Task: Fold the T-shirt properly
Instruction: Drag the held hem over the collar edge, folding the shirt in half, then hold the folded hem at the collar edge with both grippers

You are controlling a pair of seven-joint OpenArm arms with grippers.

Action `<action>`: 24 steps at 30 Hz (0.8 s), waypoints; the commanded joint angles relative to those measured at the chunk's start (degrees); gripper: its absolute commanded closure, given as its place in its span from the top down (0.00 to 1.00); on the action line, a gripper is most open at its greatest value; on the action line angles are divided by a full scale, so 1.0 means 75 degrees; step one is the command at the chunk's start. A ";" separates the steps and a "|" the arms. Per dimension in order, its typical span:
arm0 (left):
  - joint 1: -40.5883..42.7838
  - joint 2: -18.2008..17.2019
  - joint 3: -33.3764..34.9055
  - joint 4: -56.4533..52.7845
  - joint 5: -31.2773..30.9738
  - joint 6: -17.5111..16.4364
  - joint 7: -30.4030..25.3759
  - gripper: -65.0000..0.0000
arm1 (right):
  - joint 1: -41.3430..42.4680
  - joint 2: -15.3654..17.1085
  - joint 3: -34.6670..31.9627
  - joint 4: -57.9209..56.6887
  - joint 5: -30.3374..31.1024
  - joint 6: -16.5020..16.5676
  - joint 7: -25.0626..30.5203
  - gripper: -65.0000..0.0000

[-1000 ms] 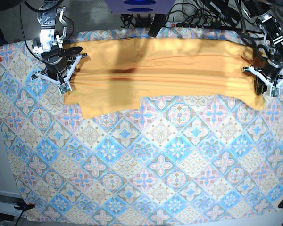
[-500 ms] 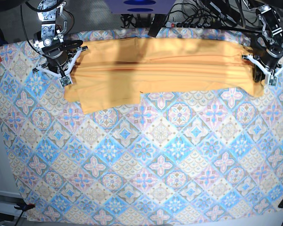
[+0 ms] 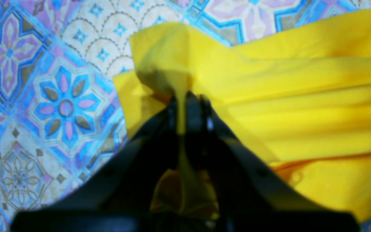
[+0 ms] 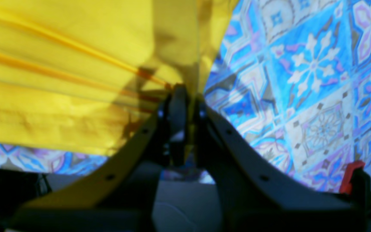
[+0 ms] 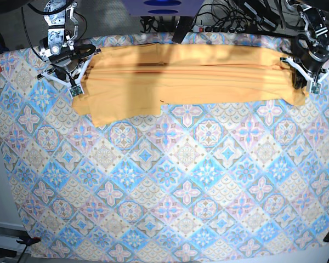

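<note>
The mustard-yellow T-shirt lies stretched in a long band across the far side of the table, with one flap hanging lower at the left. My left gripper is at the band's right end. The left wrist view shows that gripper shut on a pinched fold of the T-shirt. My right gripper is at the band's left end. In the right wrist view it is shut on the edge of the T-shirt, and reddish seams run toward its fingers.
A blue-and-pink diamond-patterned tablecloth covers the table. Cables and a dark device sit beyond the far edge. A red clamp holds the cloth at the table's edge near my right gripper.
Both grippers have moved toward the far edge of the table, pulling the T-shirt with them. Its near edge now lies farther back and the band is straighter.
</note>
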 commanded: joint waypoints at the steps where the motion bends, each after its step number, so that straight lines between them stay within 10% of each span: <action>1: -0.0010 -0.0188 -0.0090 0.0131 -0.0028 0.0217 -0.0101 0.06 | 0.0006 0.0092 0.0058 0.0112 -0.0230 -0.0133 -0.0216 0.06; 24: 0.0401 -0.0188 -0.0254 0.0131 -0.0016 0.0217 -0.0089 0.29 | -0.0006 0.0092 -0.0317 0.0136 -0.0230 -0.0133 -0.0415 0.42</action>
